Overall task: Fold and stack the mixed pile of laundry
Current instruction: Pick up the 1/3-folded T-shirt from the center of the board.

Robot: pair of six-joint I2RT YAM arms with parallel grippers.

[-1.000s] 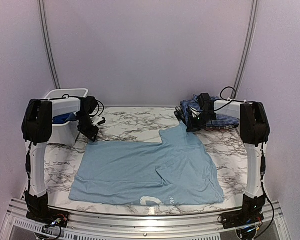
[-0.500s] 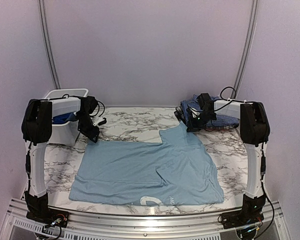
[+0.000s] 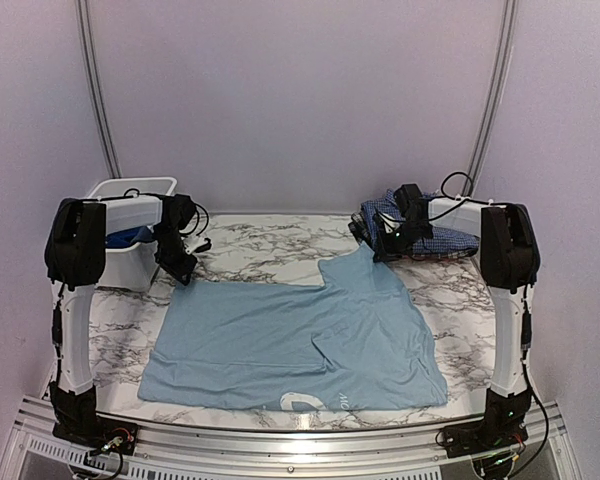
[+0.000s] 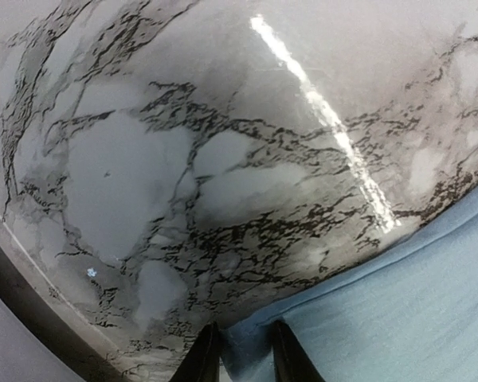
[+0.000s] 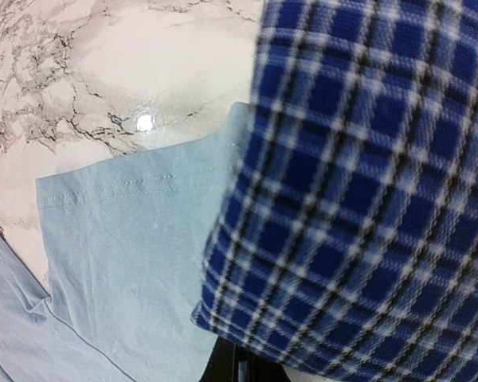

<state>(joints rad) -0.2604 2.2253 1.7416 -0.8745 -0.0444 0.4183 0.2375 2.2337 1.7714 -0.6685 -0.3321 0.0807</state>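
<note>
- Straddling the far-left corner of the T-shirt (image 3: 300, 340), my left claw (image 4: 240, 360) has its fingers apart with cloth between them, not clenched.
- T-shirt: spread flat on the table (image 3: 270, 240), long axis left to right. It extends nearward and rightward from that claw, and one sleeve reaches toward my right claw (image 5: 233, 364).
- Right claw: clenched, just beside the plaid shirt (image 5: 358, 183). Whether it pinches cloth I cannot tell.
- Textures: thin matte knit with stitched hems; coarser woven plaid; hard, glossy marble.
</note>
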